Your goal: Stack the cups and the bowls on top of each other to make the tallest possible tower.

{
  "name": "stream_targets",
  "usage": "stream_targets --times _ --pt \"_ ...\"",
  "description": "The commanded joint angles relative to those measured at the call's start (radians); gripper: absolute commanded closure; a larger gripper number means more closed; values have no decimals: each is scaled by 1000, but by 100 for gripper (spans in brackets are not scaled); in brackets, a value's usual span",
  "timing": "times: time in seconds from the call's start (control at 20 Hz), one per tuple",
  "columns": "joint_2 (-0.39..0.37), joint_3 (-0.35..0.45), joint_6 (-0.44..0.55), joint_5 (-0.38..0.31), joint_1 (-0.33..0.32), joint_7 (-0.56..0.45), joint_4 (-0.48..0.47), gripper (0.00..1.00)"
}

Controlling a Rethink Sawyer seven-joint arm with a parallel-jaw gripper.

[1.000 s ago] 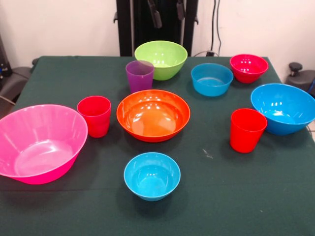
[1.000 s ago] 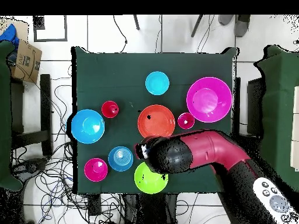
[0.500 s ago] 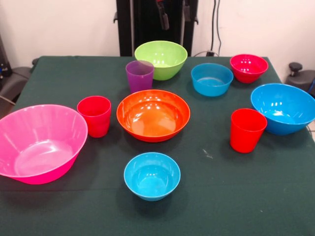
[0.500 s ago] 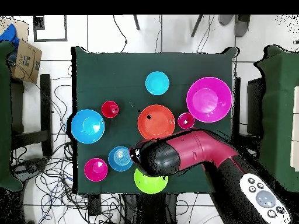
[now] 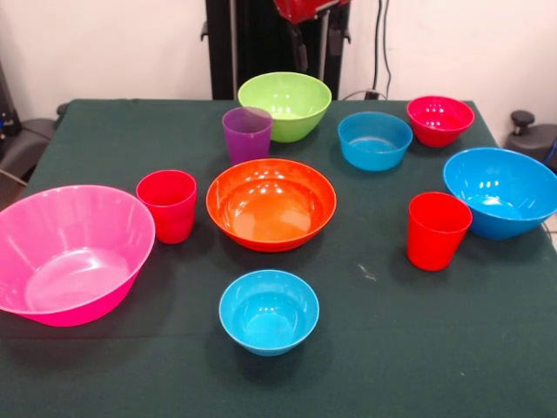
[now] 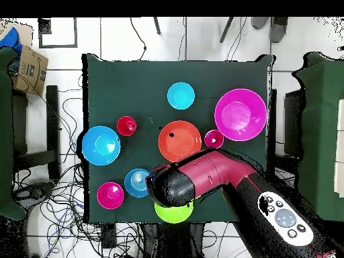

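Bowls: you have glossy round plastic ones, all apart: large pink bowl [image 5: 70, 252], orange bowl [image 5: 271, 204], lime bowl [image 5: 285, 104], large blue bowl [image 5: 502, 192], two small blue bowls [image 5: 268, 311] [image 5: 374, 139], small red bowl [image 5: 439, 119].
Cups: two smooth red tumblers [image 5: 167, 205] [image 5: 437, 229]; a translucent purple cup [image 5: 247, 134] just beside the lime bowl.
Cloth: dark green, matte, covering the table [image 5: 435, 348].
Claw: the gripper [image 5: 310, 43] hangs above the lime bowl; it is open and empty.
Tower: nothing stacked yet.
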Motion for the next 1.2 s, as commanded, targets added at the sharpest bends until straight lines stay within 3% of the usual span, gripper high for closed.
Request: stream_targets --times 0.05,0.7,1.2 --pt "109 -46 -85 -118 25 -52 73 0" --pt "211 -130 -154 -248 89 4 21 0" --pt "262 -252 -220 -340 209 107 -49 0"
